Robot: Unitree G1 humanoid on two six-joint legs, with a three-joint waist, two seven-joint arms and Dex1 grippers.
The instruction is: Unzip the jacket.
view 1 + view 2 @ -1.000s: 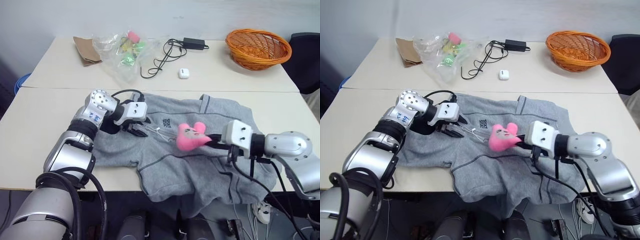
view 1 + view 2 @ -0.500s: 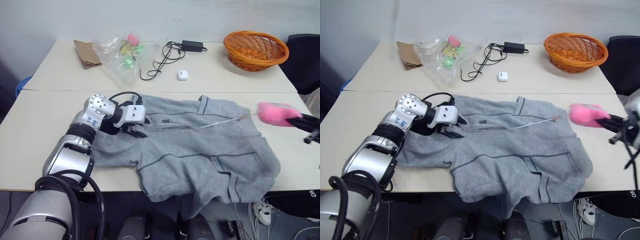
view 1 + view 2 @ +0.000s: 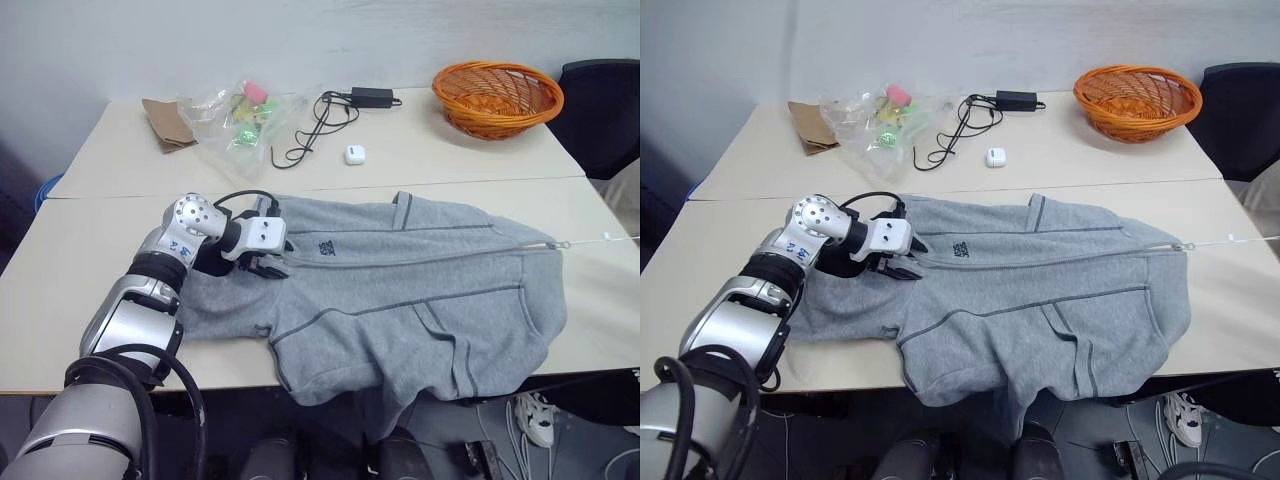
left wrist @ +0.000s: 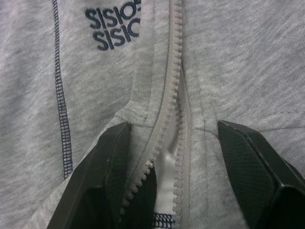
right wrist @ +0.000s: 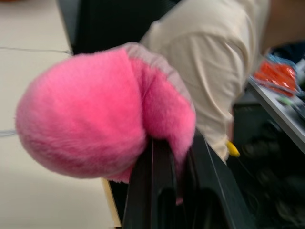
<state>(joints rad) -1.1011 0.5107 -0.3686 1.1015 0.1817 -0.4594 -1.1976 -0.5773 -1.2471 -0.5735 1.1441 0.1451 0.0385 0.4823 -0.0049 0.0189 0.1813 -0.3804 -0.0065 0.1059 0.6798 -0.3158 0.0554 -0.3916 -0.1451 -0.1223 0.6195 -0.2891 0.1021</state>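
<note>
Jacket (image 3: 400, 290) collar end under L pincer (image 4: 167, 167) (fingers astride zip).

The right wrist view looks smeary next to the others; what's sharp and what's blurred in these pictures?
Right wrist view: the pink plush toy is soft-edged and everything behind it smeared. Left wrist view: crisp, the jacket zipper teeth and logo all clear. Left eye view: evenly lit, faint shadows under the orange basket.

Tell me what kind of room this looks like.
Probably an office or lab workspace: plain pale tables pushed together, a power adapter with cable, a small white earbud case, and a black chair against a bare wall.
</note>
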